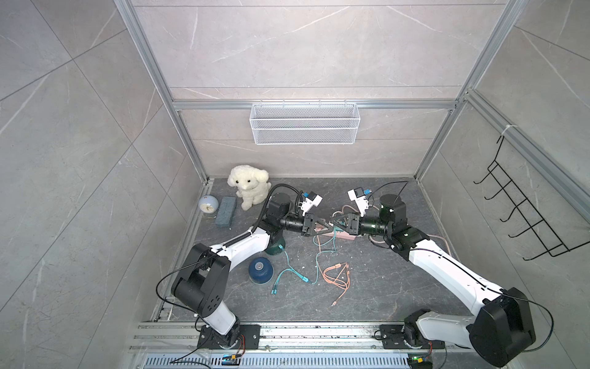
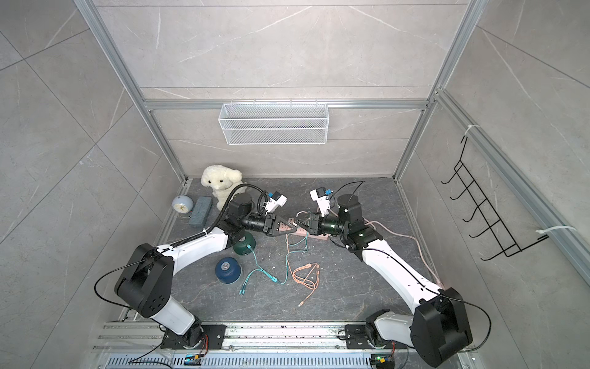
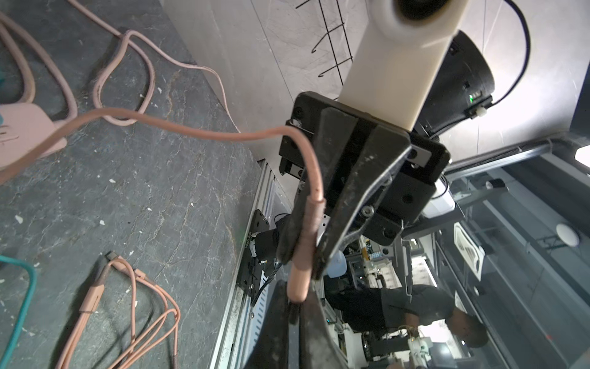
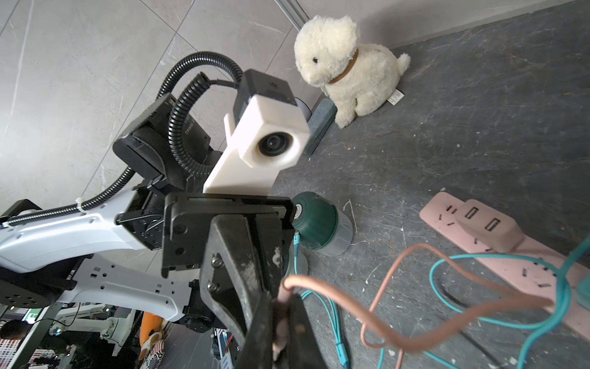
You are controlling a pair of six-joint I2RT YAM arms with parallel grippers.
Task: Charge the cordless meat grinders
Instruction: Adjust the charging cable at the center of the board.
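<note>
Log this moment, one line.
left gripper: shut on pink cable plug | right gripper: shut on same plug | green meat grinder: teal cable attached

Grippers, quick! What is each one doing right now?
Left gripper: jaws shut on the pink cable, at its plug.
Right gripper: jaws shut on the same plug.

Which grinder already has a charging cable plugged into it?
The dark green grinder: a teal cable runs into its side. The dark blue grinder beside it has no cable attached.

cables (image 1: 337, 265) clutter the middle; front floor (image 1: 383, 303) open.
</note>
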